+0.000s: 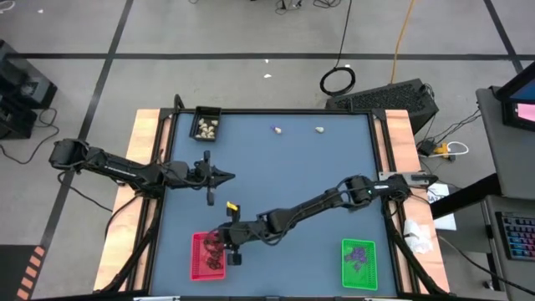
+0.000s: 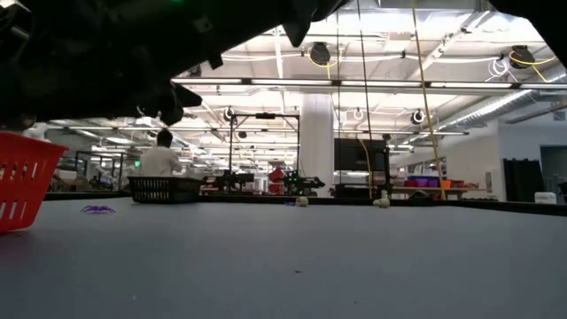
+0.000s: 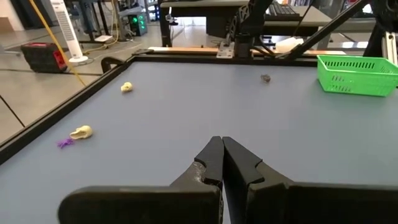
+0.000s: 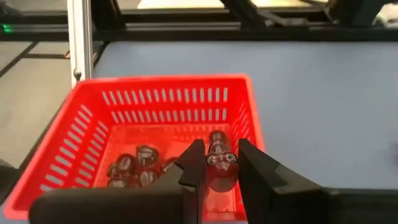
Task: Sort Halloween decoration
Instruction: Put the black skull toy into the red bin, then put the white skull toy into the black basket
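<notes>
Two arms on show: on the left, the left gripper (image 1: 226, 176) hovers pinched together with nothing in it, well clear of the black tray (image 1: 206, 124) of cream lumps. Further right, the right gripper (image 4: 216, 163) is part open over a dark lump (image 4: 220, 167) in the red tray (image 4: 158, 134). My worry: once lifted, it could clip the wall and bounce onto the table (image 1: 301, 176), where two cream lumps (image 1: 319, 130) already wait.

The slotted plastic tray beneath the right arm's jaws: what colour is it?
Red slotted plastic tray, clearest in the right wrist view.
</notes>
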Robot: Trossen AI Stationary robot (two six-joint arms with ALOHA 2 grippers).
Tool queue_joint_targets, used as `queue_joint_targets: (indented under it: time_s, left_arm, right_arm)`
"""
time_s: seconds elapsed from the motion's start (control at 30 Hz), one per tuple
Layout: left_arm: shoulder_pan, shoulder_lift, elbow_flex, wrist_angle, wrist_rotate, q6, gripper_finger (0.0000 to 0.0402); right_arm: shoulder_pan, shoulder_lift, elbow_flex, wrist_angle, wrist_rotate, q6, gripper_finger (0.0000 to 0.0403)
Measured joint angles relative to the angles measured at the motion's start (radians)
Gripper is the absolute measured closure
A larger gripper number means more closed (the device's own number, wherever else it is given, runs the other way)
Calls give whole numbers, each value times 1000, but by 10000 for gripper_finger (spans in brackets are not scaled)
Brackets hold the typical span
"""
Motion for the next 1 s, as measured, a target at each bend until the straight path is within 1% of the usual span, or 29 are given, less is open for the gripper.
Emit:
queue_joint_targets:
  time_s: [0.13,0.27,0.33,0.57,0.67,0.87,1.0]
  left_arm:
    - [0,0,0,0,-2,0,400]
    - [0,0,0,0,-2,0,400]
    - [0,0,0,1,-2,0,400]
    - [0,0,0,3,-2,1,400]
    - [0,0,0,3,-2,1,400]
    - [0,0,0,3,-2,2,400]
    - [0,0,0,2,-2,3,400]
  right_arm:
    - [-4,8,5,-5,-4,3,346]
    - [-8,5,6,0,-7,7,338]
    - [-11,5,6,-4,-25,11,334]
    - [-13,5,6,-20,-26,10,321]
    - [-13,5,6,-32,-25,11,304]
    - [-13,5,6,-33,-24,11,253]
    - [-13,3,6,-33,-23,-10,237]
